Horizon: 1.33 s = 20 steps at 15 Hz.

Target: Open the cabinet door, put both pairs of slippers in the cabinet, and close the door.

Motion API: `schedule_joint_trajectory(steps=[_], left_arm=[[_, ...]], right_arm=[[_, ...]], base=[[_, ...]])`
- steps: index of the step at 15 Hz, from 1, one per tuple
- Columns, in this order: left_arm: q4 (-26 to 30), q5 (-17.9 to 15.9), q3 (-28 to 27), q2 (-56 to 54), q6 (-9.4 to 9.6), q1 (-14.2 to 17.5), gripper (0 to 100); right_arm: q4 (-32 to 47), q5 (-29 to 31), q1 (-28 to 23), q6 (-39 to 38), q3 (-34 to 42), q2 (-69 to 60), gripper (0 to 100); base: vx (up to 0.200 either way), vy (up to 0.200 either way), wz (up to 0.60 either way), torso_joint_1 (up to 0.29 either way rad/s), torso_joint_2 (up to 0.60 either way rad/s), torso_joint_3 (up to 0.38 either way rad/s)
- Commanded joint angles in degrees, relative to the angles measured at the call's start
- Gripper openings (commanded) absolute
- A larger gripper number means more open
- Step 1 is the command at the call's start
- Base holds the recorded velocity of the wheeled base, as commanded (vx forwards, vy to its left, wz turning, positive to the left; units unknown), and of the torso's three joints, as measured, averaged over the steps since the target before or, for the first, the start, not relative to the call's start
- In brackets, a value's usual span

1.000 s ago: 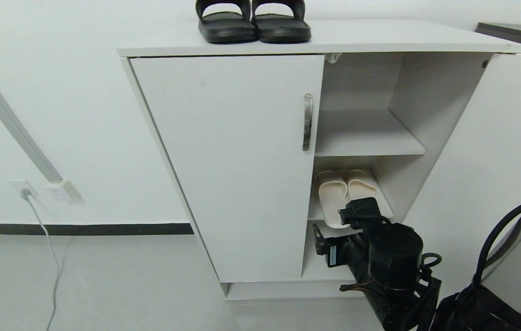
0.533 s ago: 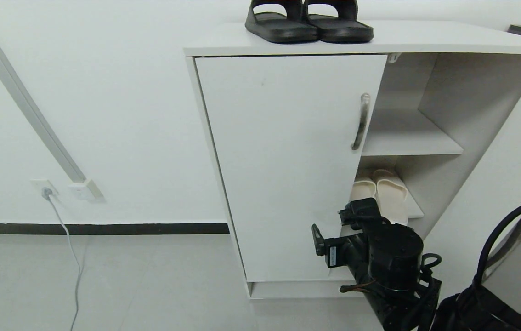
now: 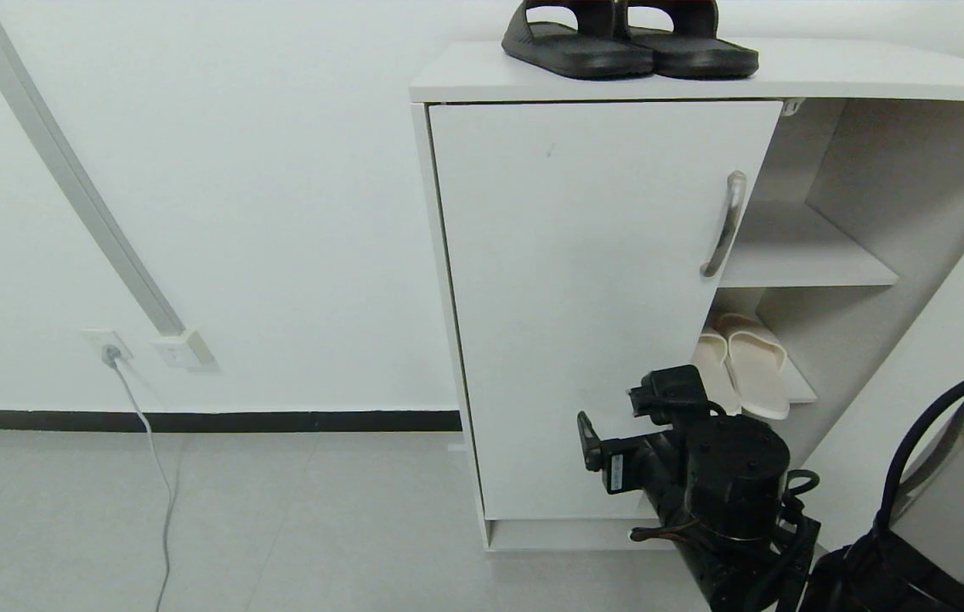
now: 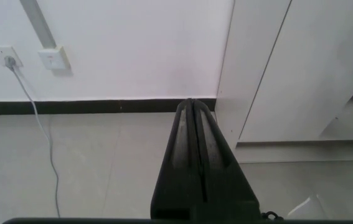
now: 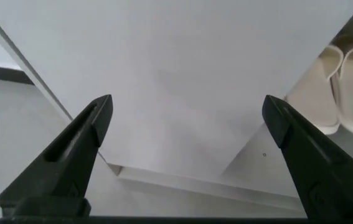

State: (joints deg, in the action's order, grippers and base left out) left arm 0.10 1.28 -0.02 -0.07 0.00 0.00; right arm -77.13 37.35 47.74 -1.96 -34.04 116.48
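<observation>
- One pair of black slippers is sitting atop the cabinet; cream slippers are lying on its lower shelf.
- Right claw is gaping wide, facing the closed door; left claw is pressed shut.
- Risk: the high pair is likely straining reach, inviting a drop.

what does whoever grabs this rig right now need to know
Left end effector: shut, holding nothing, aimed at the floor beside the cabinet.
Right end effector: open, holding nothing, facing the lower part of the closed door.
Things: cream slippers lie on a shelf inside; black slippers sit on the cabinet top; the right door stands open.
Done: door opened, cream pair stored.
Left: put the black pair inside, close the door.
</observation>
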Motion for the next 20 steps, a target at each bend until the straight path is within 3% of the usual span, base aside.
schedule_joint_trajectory(steps=[1, 12, 20], left_arm=[[0.0, 0.0, 0.0, 0.1, 0.00, 0.0, 0], [0.0, 0.0, 0.0, 0.1, 0.00, 0.0, 0], [0.0, 0.0, 0.0, 0.1, 0.00, 0.0, 0]], right_arm=[[0.0, -0.1, 0.0, 0.3, 0.5, 0.3, 100], [0.0, -0.1, -0.4, 0.3, 0.7, 0.8, 100], [0.0, -0.1, -0.4, 0.3, 0.7, 0.9, 100]], base=[[0.000, 0.000, 0.00, 0.000, 0.00, 0.000], [0.000, 0.000, 0.00, 0.001, -0.01, -0.009], [0.000, 0.000, 0.00, 0.065, -0.40, -0.328]])
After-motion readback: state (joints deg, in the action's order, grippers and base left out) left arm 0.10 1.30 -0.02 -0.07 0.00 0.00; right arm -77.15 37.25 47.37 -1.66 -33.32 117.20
